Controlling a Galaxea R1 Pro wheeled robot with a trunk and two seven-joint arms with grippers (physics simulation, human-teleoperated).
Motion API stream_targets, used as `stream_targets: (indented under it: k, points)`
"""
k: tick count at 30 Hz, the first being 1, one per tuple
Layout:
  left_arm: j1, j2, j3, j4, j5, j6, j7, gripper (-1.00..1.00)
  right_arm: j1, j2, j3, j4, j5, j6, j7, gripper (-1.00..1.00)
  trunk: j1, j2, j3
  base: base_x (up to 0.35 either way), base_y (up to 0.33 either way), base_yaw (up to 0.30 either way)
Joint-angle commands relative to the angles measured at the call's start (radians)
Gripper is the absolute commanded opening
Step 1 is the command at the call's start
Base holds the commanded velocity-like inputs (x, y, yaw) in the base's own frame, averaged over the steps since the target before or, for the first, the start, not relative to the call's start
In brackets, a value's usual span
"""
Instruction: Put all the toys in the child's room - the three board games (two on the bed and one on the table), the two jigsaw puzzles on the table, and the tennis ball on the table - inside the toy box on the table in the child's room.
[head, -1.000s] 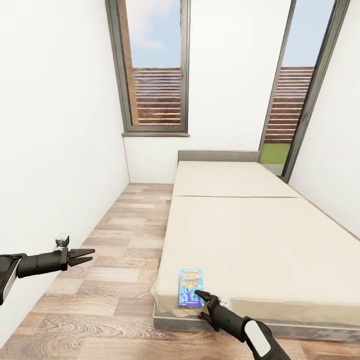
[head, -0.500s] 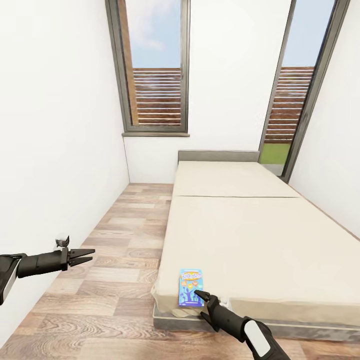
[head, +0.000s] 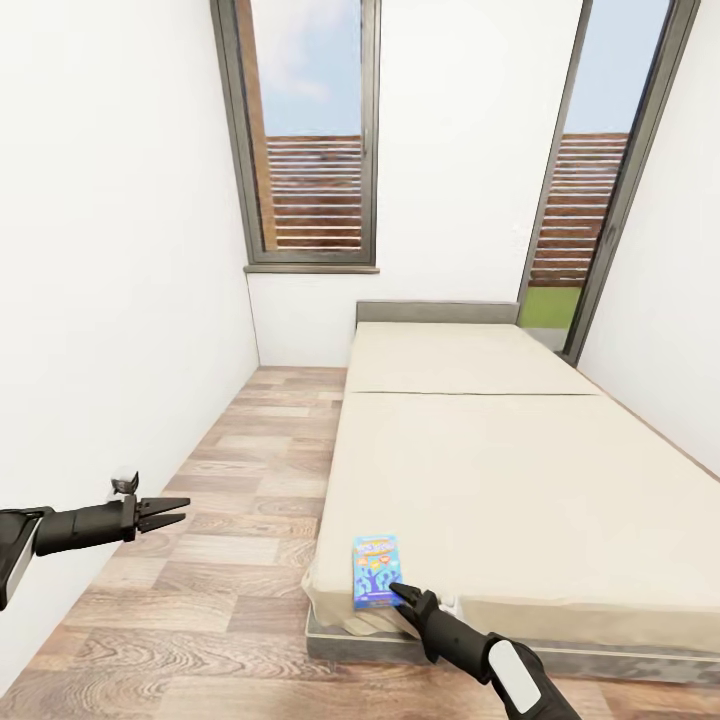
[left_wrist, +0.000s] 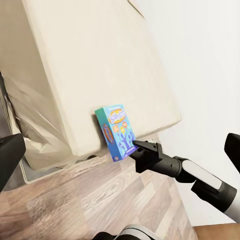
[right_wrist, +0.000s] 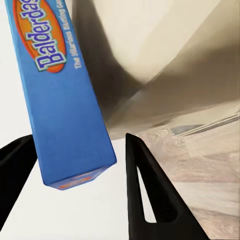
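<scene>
Blue game box: lying at the near left corner of the bed, at about 6 o'clock in the head view, its long axis running 6 to 12 and leaning a touch toward 11.
Right gripper: right there at the box's near short edge, arm reaching in from 5 o'clock; the box lies toward 11 o'clock of the fingertips.
Right fingers: spread, one dark finger on each side of the box's near end in the right wrist view, the box sitting between them. I read this as straddling, not clamped; whether the pads touch the cardboard I cannot tell.
Left gripper: out at 8 o'clock over the wood floor, well apart from the box, fingers parted, carrying nothing.
Nearer arm: the right one, by a long way; this pick-up looks like its job.
What the move turns on: the fingers span the box's thickness at its short end, so closing should catch it there.
Count: one game box on the bed, one bed, two grippers, two tall windows.
Left wrist view: box at the mattress corner, right gripper at its end.
</scene>
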Motion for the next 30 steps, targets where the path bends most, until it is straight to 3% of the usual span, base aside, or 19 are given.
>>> stream_targets:
  k: [1,4,24,30]
  points:
    - [-0.001,0.000,0.002,-0.001,-0.008,0.010,-0.007,1.00,-0.001,0.001,-0.007,0.000,0.002,0.006,0.001,-1.00,0.000,0.000,-0.001,0.000,0.000,0.000]
    - [-0.001,0.000,0.002,-0.001,-0.008,0.011,-0.007,1.00,-0.001,0.001,-0.007,0.000,0.002,0.006,0.002,-1.00,0.000,0.000,-0.001,0.000,0.000,0.000]
    - [-0.001,-0.001,-0.004,-0.001,-0.010,0.012,-0.007,1.00,-0.001,-0.001,-0.007,-0.016,0.002,0.006,0.042,-1.00,-0.077,0.140,0.062,0.000,0.000,0.000]
    - [0.015,-0.034,0.000,0.009,0.004,-0.021,-0.007,1.00,0.033,-0.036,-0.043,-0.049,0.040,0.036,0.076,-1.00,-0.092,0.167,0.074,0.000,0.000,0.000]
